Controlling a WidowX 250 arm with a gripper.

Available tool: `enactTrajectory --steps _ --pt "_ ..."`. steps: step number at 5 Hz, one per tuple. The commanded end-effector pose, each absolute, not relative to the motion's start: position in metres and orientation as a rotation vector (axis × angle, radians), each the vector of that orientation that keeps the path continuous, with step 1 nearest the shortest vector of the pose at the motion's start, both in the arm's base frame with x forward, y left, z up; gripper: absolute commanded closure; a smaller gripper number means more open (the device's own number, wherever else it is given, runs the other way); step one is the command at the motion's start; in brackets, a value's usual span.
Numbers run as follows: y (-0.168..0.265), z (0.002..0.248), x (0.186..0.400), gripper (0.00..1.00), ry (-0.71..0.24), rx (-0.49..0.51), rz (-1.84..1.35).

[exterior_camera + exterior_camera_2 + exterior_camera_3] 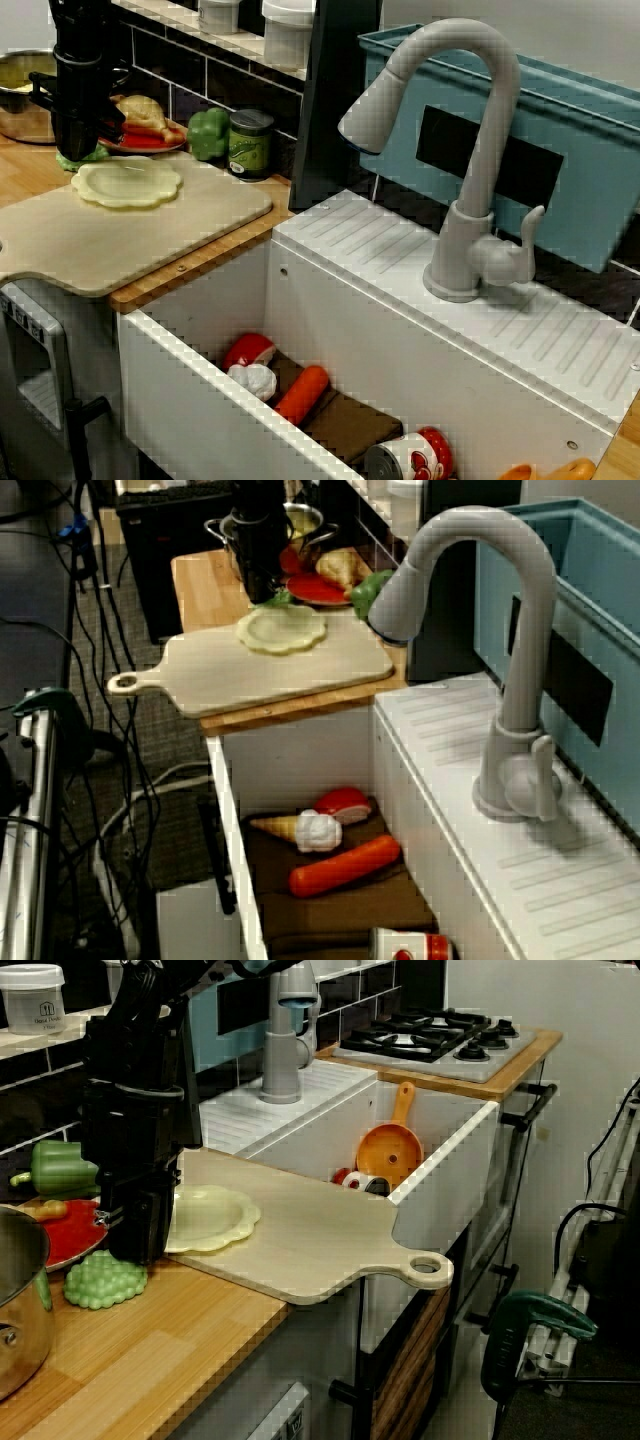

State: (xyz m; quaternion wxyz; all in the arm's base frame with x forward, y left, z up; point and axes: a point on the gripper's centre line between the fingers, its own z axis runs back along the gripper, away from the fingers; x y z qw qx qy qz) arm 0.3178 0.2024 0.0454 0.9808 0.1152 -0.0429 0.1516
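A bunch of green grapes (103, 1283) sits on the wooden counter (160, 1360), just beside the cutting board (320, 1245). Our claw (135, 1252) rests on it; we cannot tell how wide it stands. Nothing is lifted yet.

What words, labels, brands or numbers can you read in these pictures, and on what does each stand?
Nothing can be read well enough to quote.
Green can: printed label, too blurred to read.
White tub: a dark mark with small print beneath, too small to read.
Red-and-white can: red picture on the label, no legible words.
No other text shows.
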Motion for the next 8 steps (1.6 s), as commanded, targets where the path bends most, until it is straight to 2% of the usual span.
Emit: enactTrajectory --steps 1,3,5,8 --pt "0.206 0.062 0.326 1.0 -0.123 0.253 0.303" --pt "0.181 0.06 0.323 1.0 -0.098 0.241 0.254" --pt "0.16 0.071 0.314 1.0 -0.056 0.183 0.215" --pt "0.158 0.077 0.311 1.0 -0.047 0.165 0.215"
